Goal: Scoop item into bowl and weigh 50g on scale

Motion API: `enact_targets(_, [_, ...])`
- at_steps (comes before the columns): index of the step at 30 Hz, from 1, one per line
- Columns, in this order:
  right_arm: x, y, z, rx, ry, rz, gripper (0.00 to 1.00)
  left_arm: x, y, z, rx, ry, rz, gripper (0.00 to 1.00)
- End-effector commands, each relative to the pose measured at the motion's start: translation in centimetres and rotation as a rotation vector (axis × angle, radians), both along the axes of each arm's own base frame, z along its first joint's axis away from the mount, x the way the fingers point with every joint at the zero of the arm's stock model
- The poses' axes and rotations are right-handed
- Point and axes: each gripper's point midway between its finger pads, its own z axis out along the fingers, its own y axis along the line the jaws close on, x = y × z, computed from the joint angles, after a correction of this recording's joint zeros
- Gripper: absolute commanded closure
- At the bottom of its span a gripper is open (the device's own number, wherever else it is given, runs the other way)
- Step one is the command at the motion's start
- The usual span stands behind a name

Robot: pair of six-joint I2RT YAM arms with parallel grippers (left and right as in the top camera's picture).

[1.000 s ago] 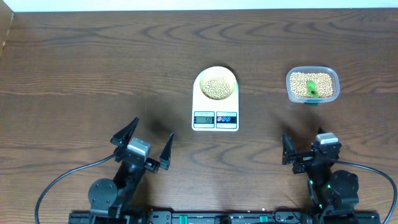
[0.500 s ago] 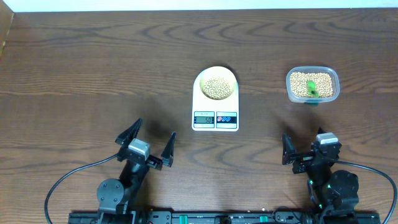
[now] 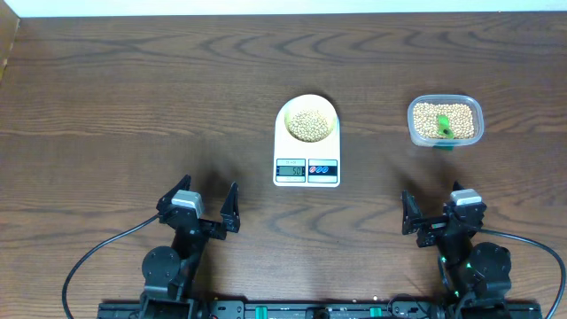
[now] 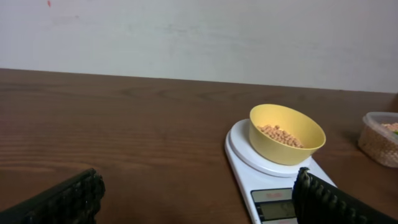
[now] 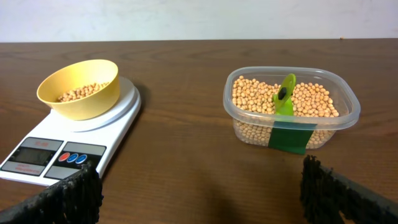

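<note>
A pale yellow bowl holding tan beans stands on the white scale at the table's middle; its LCD reads 50. The bowl shows in the left wrist view and right wrist view. More beans fill a clear container at the right, with a green scoop stuck in them. My left gripper is open and empty near the front left. My right gripper is open and empty near the front right, well short of the container.
The dark wooden table runs to a pale wall at the back. A green label is on the container's front. Black cables trail from both grippers.
My left gripper has moved lower and turned a little. The right arm, the scale, the bowl and the container have not moved.
</note>
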Motion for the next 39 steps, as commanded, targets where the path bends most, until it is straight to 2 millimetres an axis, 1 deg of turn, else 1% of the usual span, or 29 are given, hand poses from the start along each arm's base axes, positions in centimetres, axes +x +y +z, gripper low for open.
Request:
enact_targets(1, [-0.01, -0.10, 0.01, 0.010, -0.001, -0.006, 0.01, -0.05, 0.39, -1.54, 0.043, 0.043, 0.016, 0.01])
enact_targets(8, [-0.01, -0.10, 0.01, 0.010, -0.001, -0.006, 0.01, -0.06, 0.37, -1.54, 0.072, 0.036, 0.011, 0.01])
enact_targets(39, [-0.01, -0.10, 0.03, 0.010, -0.002, -0.006, 0.01, -0.04, 0.37, -1.51, 0.071, 0.035, 0.012, 0.01])
